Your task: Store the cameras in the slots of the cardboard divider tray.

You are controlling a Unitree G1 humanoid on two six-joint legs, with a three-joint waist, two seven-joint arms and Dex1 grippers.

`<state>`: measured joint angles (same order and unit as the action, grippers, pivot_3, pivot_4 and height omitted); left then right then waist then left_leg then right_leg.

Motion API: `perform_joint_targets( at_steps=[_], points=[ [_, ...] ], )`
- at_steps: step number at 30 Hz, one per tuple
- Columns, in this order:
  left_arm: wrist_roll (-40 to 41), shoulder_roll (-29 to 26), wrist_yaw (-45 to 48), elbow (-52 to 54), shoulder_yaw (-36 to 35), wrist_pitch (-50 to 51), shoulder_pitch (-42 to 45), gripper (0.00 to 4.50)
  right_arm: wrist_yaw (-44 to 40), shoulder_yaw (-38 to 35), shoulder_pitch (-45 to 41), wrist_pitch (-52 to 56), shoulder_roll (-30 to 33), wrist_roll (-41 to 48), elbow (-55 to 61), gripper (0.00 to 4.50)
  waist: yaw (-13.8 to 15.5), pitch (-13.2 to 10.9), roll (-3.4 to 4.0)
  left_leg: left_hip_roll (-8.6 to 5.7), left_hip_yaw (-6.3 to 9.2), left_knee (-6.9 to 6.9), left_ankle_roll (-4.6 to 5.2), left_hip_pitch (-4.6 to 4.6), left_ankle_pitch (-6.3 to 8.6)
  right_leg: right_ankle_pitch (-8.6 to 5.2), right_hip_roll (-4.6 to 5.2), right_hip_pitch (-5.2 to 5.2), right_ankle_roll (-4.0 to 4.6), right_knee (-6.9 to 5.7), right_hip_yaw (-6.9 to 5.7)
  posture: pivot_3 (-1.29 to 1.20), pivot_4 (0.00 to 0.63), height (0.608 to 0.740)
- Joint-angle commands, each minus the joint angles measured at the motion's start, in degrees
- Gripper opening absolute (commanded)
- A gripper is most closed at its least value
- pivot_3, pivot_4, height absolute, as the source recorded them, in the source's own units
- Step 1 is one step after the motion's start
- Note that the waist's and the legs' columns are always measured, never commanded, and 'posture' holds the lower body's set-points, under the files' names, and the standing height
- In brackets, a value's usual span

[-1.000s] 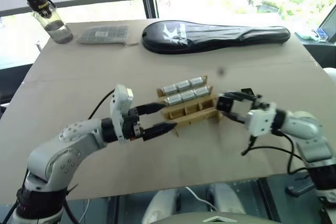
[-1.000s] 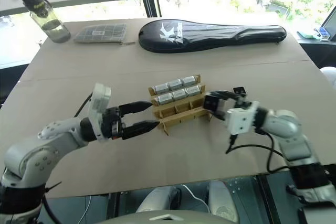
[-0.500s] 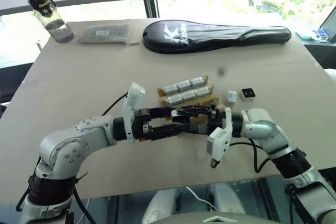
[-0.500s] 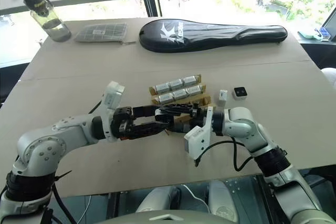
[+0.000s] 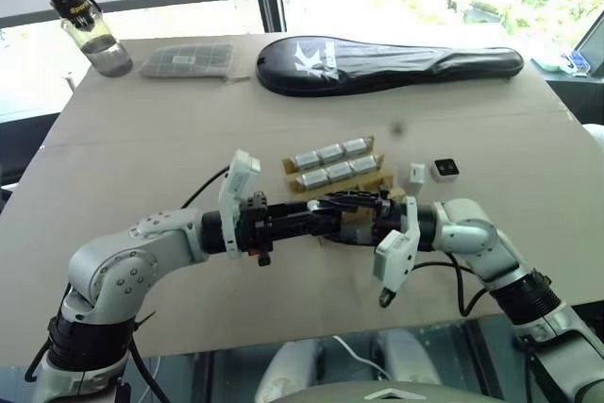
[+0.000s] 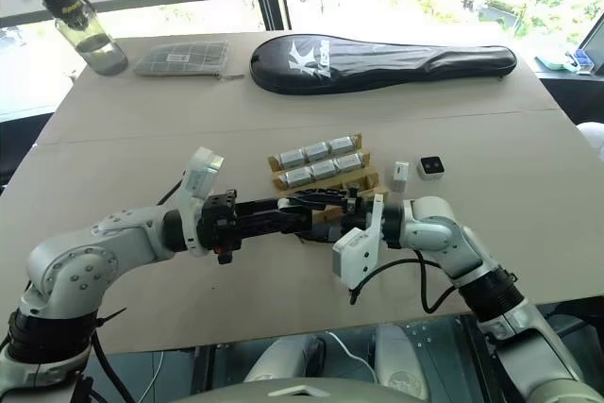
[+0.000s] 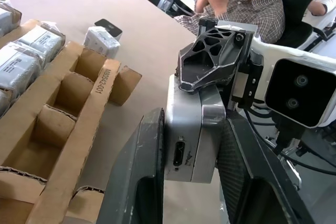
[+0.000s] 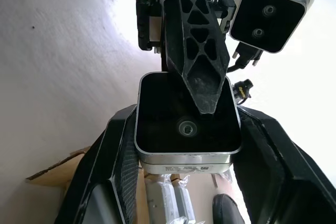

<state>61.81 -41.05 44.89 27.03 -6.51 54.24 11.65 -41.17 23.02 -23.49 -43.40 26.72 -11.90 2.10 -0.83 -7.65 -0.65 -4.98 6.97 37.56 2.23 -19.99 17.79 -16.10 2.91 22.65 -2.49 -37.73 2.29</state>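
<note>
**A:** Start big. What carries everything?

**B:** A tan surface (image 5: 142,139) beside bright windows. At its far edge lie a black racket case (image 5: 387,63) at 12 o'clock, a grey gridded packet (image 5: 187,60) at 11 and a bottle (image 5: 90,35) at 10. The left wrist view catches a seated person (image 7: 247,3) beyond it.

**A:** And the cardboard divider tray?

**B:** The cardboard divider tray (image 7: 100,93) sits mid-surface. Its rows run from 8 to 2 o'clock. Six stored cameras (image 5: 330,162) fill the two far rows, while the near row's three slots stand empty. Two loose cameras (image 5: 430,171) lie at the tray's 3 o'clock.

**A:** The tools?

**B:** They meet over the near row. The left tool (image 7: 190,145) is clamped tight on the held camera (image 8: 157,129). The right tool (image 8: 186,145) pinches that same camera, its fingers part-way apart around the body.

**A:** So what does the next move turn on?

**B:** The empty slots lie at 12 o'clock from the held camera, just beyond it. Both arms are equally near. I'd judge one tool must let go first.
</note>
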Motion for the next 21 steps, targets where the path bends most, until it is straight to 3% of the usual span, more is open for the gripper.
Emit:
perform_joint_targets(
  at_steps=[1,15,21],
  points=[
    [-0.65,0.34,0.11,-0.45,-1.53,-1.98,1.43,0.82,-1.42,1.28,0.89,1.41,0.86,1.65,3.25,1.95,0.00,0.00,0.00,0.00,0.00,0.00,0.00,0.00,0.00,0.00,0.00,0.00,0.00,0.00,0.00,0.00,0.150,0.740],
    [-1.33,1.19,3.11,-1.67,-2.50,-2.83,2.80,0.82,-2.24,2.63,1.51,4.01,1.49,2.62,5.64,1.95,0.02,0.00,0.00,0.00,0.00,0.00,0.00,0.00,0.00,0.00,0.00,0.00,0.00,0.00,0.00,0.00,0.150,0.740],
    [-0.81,1.95,1.11,-1.08,-2.53,-1.82,2.64,3.46,-2.05,2.61,1.42,4.12,1.46,2.51,5.88,1.95,0.02,0.01,-0.05,0.00,-0.01,0.00,0.00,0.00,0.00,0.00,0.01,0.00,0.00,0.00,0.01,0.00,0.150,0.740]
  ],
)
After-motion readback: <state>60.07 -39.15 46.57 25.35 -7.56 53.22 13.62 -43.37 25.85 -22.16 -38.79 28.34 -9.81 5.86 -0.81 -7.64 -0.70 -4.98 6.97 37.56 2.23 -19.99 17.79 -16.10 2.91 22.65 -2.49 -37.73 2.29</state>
